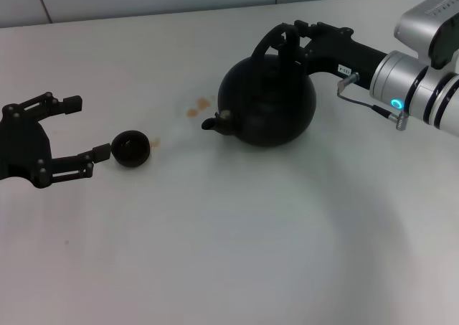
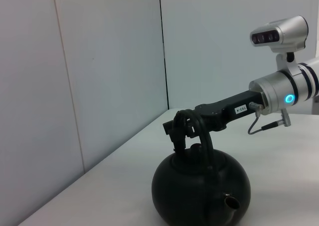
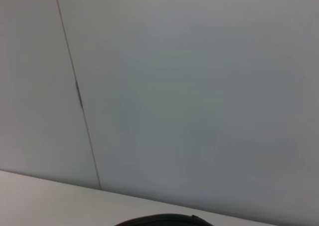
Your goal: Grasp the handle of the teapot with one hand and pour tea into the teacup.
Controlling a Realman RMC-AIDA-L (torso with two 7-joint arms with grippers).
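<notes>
The round matte-black teapot (image 1: pixel 269 102) stands on the white table, its spout (image 1: pixel 210 123) pointing toward the teacup. It also shows in the left wrist view (image 2: pixel 199 186). Its arched handle (image 1: pixel 267 41) rises over the lid. My right gripper (image 1: pixel 292 32) reaches in from the right and is opening around the top of the handle; the left wrist view shows the right gripper (image 2: pixel 180 128) around the handle (image 2: pixel 203 138). The tiny dark teacup (image 1: pixel 131 148) sits left of the teapot. My left gripper (image 1: pixel 86 128) is open and empty just left of the cup. Orange-brown tea drips (image 1: pixel 197 107) lie between cup and pot.
The white table (image 1: pixel 237 239) ends at a pale wall along the far edge (image 1: pixel 215 2). A small drip (image 1: pixel 154 143) lies beside the cup. The right wrist view shows only the wall, a strip of the table and a dark sliver (image 3: pixel 159 220) at its lower edge.
</notes>
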